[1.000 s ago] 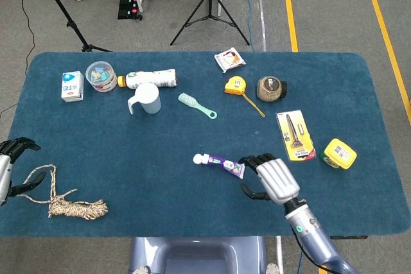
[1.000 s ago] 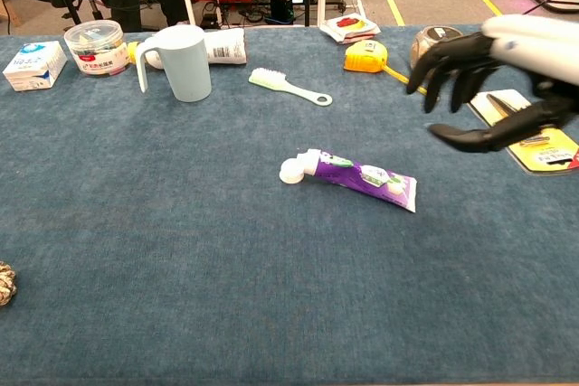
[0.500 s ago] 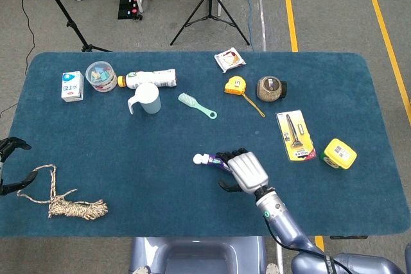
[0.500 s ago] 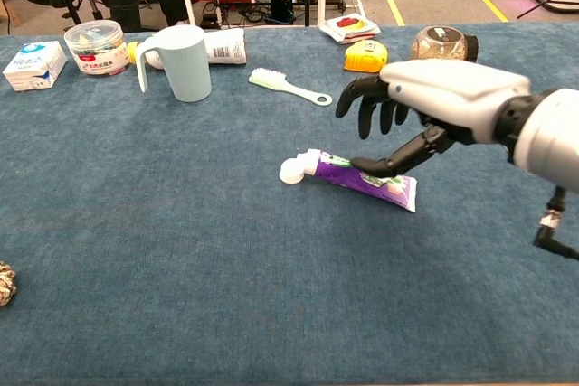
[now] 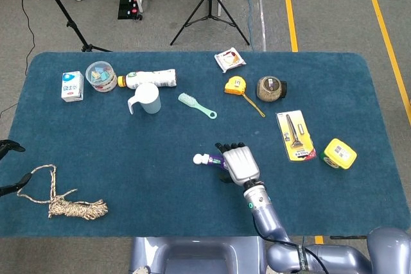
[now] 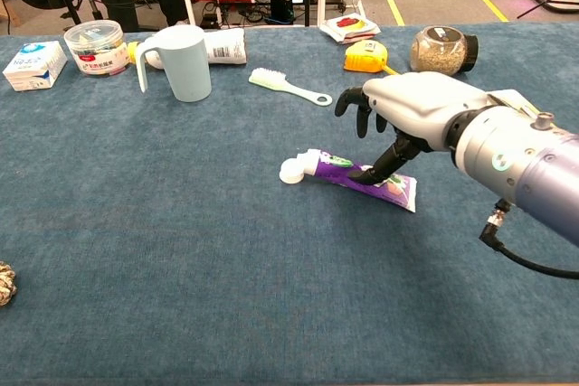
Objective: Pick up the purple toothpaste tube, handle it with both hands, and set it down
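Right now the right hand (image 6: 407, 115) hovers over the purple toothpaste tube (image 6: 366, 176), fingers spread and arched downward, thumb tip down against the tube's middle; nothing is gripped yet, so the hand is open. In the head view the same hand (image 5: 239, 163) covers most of the tube, only the white cap (image 5: 200, 158) and a purple sliver poking out to its left. The tube lies flat on the blue table (image 5: 192, 210), near the front middle, cap end pointing toward the robot's left, crimped tail under the palm.

Handling guess: light, soft plastic, partly flat, so it will dent and bend under a squeeze. The smooth skin could slide between the hard fingers. Best hold looks like the middle of the body, thumb on one flat face and fingers on the other; the cap end is stiffer but round and small. Lying this flat on cloth, getting a finger under it may be the hard part.

The left hand (image 5: 8, 147) is just at the left frame edge, well apart from the tube, only dark fingertips showing; it's open. Coiled rope (image 5: 67, 205) lies near it.

Labels: the tube has green and white patches, print too small to read. The white box (image 6: 34, 64) far left carries blue characters, not legible.
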